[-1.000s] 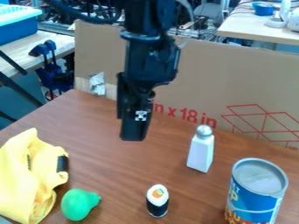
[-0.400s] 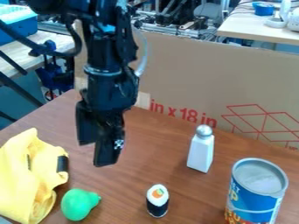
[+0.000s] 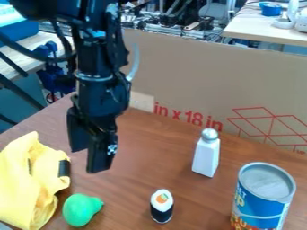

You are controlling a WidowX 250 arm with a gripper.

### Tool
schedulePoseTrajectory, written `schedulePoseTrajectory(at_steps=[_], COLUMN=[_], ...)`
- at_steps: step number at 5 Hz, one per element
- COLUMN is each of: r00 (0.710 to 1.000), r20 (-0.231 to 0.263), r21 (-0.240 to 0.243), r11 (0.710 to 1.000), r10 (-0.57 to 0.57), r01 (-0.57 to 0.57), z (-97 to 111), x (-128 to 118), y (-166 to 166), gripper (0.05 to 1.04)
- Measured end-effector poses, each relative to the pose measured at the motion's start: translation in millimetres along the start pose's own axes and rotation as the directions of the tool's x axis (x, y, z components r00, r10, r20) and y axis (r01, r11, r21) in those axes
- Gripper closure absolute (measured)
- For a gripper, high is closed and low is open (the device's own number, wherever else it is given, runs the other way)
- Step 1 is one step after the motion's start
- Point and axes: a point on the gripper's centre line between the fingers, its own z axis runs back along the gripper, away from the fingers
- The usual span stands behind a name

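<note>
Blk tool [image 3: 88, 159] nr crumpled yel. cloth [image 3: 23, 177]; smooth rounded grn toy [image 3: 79, 210].

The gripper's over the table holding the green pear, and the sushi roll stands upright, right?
No, the gripper isn't holding the green pear; the camera view shows it on the table beside the yellow cloth. The gripper is over the table, and the sushi roll stands upright.

Yellow cloth [image 3: 27, 179] cut off at left edge; can's [image 3: 261, 197] base cut off at bottom.
</note>
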Motion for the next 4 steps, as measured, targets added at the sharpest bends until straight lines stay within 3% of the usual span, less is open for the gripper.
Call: schedulePoseTrajectory(at_steps=[1, 2, 4], r00=[1.0, 0.998, 0.997], r20=[0.002, -0.019, -0.029], r21=[-0.007, -0.044, -0.031], r11=[1.0, 0.997, 0.997], r10=[-0.013, -0.067, -0.072], r01=[0.013, 0.066, 0.072], z=[-17, -27, -42], x=[-9, -20, -31], y=[6, 5, 11], gripper=[0.078, 0.078, 0.078])
